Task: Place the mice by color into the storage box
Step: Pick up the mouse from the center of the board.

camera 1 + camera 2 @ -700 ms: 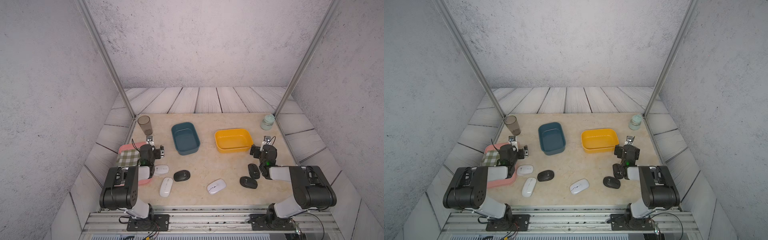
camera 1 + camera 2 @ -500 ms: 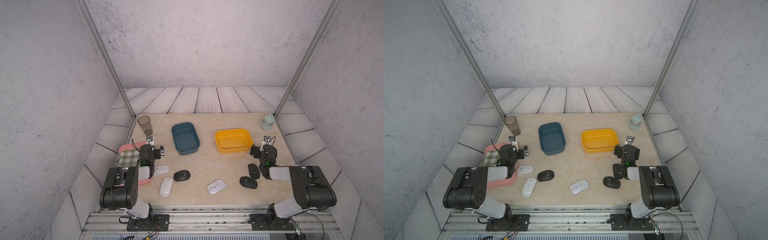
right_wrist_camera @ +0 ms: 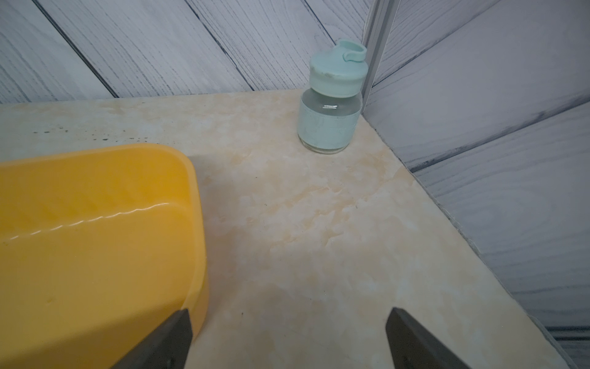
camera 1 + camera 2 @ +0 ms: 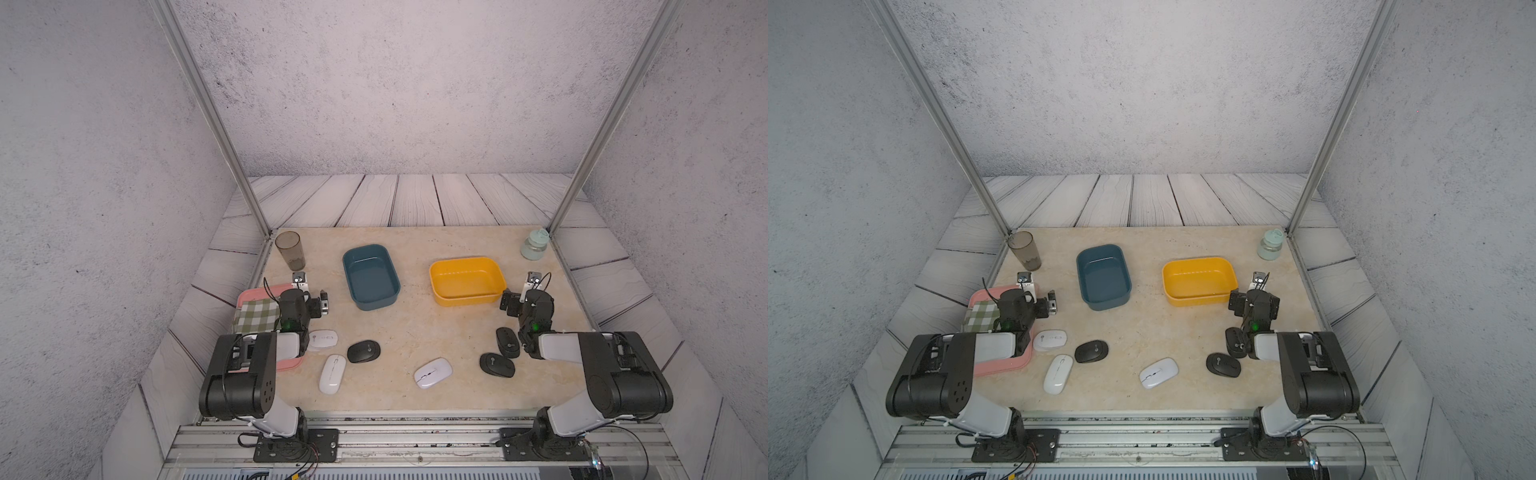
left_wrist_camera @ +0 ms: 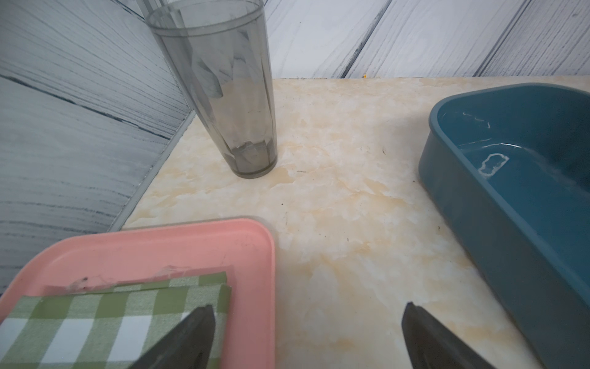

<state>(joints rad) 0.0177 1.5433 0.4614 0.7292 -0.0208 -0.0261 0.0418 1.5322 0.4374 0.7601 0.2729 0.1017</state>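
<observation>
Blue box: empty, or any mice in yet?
Empty. The blue box shows a bare floor in both top views and the left wrist view.

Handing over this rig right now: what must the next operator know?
Left tool: open, empty, by the pink plastic tray.
Right tool: open, empty, beside the yellow plastic box.
Three glossy white mice and three matte black mice lie loose on the beige marble-look table.
Done: nothing; the teal plastic box and yellow box are empty.
Left: sort all six by colour.
</observation>
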